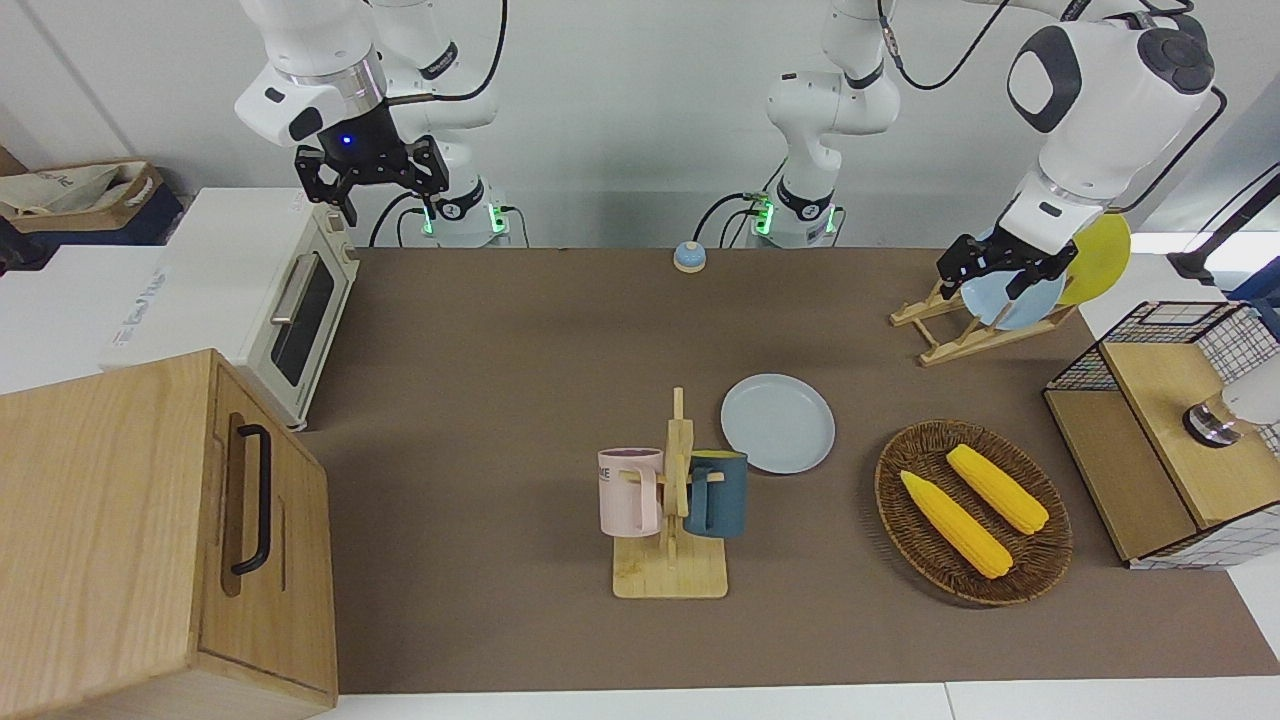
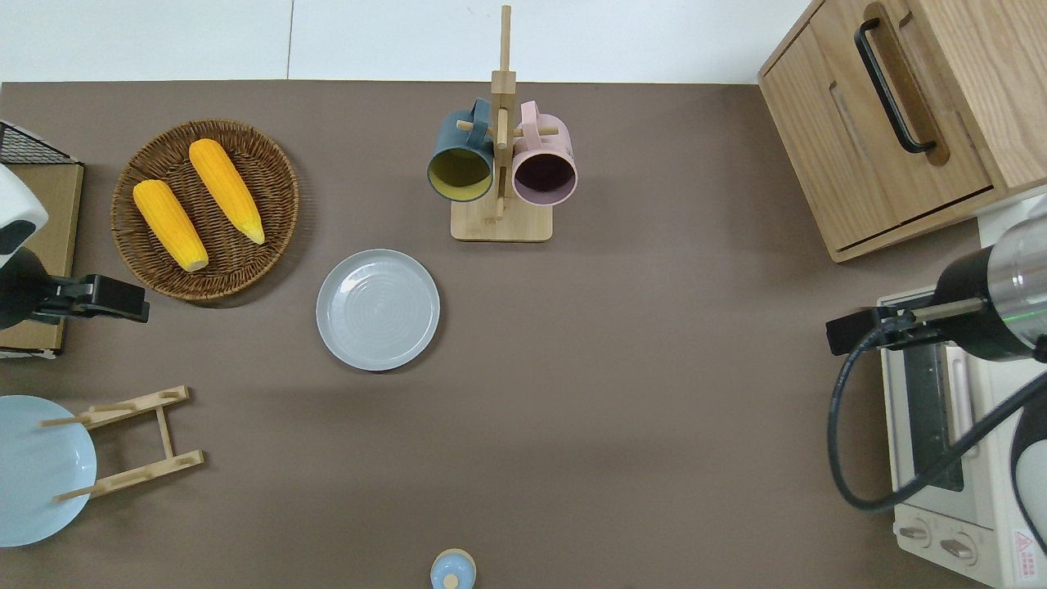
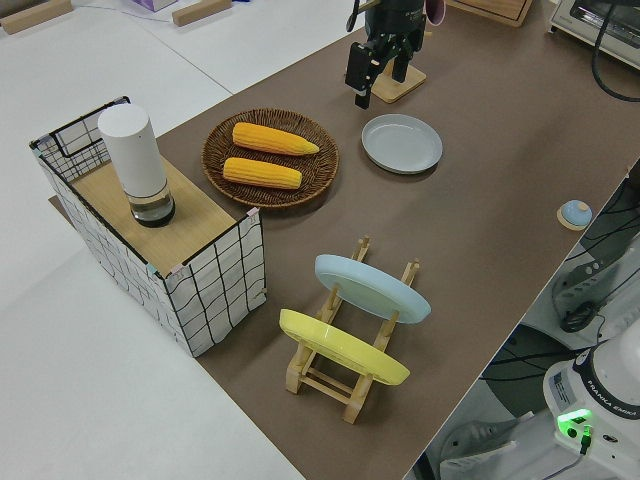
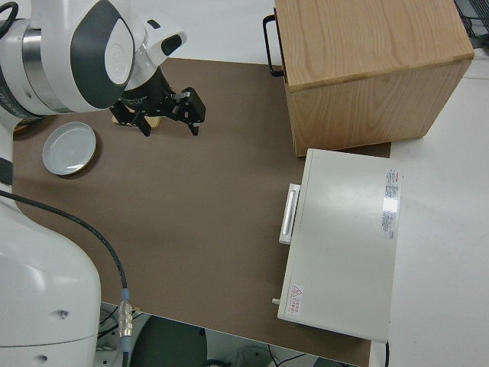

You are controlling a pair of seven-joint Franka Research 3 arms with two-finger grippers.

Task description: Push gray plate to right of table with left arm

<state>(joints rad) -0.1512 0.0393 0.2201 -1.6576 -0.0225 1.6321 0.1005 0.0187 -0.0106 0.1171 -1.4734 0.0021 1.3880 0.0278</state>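
A small round blue bell with a tan knob [image 1: 689, 257] sits at the edge of the matte brown table [image 1: 480, 400] nearest the robots. From that bell toward the left arm's end, a slatted pale-wood dish rack [image 3: 345, 365] holds a smooth sky-blue plate [image 3: 372, 288] and a glossy yellow plate [image 3: 343, 347], both tilted on edge. The left arm's small black gripper [image 2: 123, 298] hangs in the air with its fingers spread apart, over the table between the dish rack and the wicker basket; at the table edge is the wire-mesh box with a wooden top [image 3: 150, 240], on which a white cylinder [image 3: 133, 163] stands.

Farther from the robots than the bell lies the round, shallow, pale gray-blue plate [image 2: 378, 309], flat on the table, its low rim raised and faint concentric rings inside. Beside it, toward the left arm's end, a dark woven wicker basket [image 2: 270, 176] holds two yellow corn cobs [image 2: 196, 203]. Farther still, a light wooden mug tree [image 2: 501, 131] carries a teal mug [image 2: 460, 155] and a pink mug [image 2: 545, 159].

The right arm is parked, its black gripper [image 1: 372, 172] spread.
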